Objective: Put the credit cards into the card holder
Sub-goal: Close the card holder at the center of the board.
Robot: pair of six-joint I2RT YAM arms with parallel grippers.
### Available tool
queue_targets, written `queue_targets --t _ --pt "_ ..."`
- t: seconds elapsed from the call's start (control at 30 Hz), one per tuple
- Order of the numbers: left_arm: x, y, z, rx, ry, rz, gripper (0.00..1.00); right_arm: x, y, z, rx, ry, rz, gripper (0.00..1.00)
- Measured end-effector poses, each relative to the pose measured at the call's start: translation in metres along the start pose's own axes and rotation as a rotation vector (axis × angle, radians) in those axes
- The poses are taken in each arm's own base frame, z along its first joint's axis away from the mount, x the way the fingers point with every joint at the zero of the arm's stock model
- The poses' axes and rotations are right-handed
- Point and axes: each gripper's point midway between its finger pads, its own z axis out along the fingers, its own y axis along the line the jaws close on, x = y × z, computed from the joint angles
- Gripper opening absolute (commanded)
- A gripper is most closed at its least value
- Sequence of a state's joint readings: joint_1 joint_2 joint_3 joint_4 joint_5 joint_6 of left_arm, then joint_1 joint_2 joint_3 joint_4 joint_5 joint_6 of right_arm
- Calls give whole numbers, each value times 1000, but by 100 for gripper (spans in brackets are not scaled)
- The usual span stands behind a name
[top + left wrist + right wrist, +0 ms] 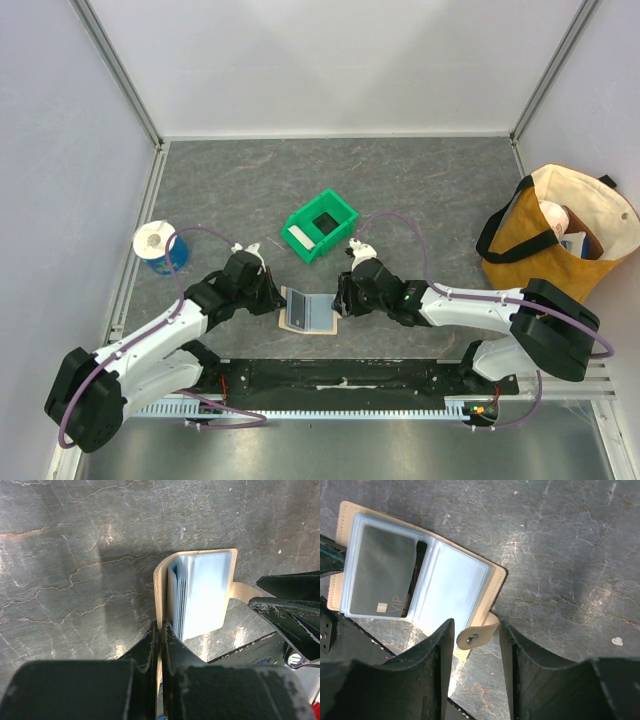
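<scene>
Grey tabletop (420,190), near edge: left gripper (160,628) pinches the card holder (305,312) cover; right gripper (476,625), spread, straddles its snap strap (481,631)

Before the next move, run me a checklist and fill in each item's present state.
1. The left gripper clamps the card holder by its cover edge: ok.
2. The card holder lies open, sleeves facing up: ok.
3. The dark card sits inside a sleeve: ok.
4. The snap strap lies between the open fingers of the right gripper: ok.
5. All cards loaded: not ok, a whitish card lies in the green bin.
6. Deeper sleeves empty: cannot tell.
</scene>
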State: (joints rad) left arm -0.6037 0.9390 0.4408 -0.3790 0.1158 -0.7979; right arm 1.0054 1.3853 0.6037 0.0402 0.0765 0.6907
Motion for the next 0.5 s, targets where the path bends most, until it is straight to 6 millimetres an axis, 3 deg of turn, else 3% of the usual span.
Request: queue_targets --t 0.2,0.5 --pt "-1 -1 -2 -2 2 3 2 2 -7 0 42 -2 8 12" --pt "-5 -13 -6 8 11 38 2 7 -17 0 77 -9 25 4"
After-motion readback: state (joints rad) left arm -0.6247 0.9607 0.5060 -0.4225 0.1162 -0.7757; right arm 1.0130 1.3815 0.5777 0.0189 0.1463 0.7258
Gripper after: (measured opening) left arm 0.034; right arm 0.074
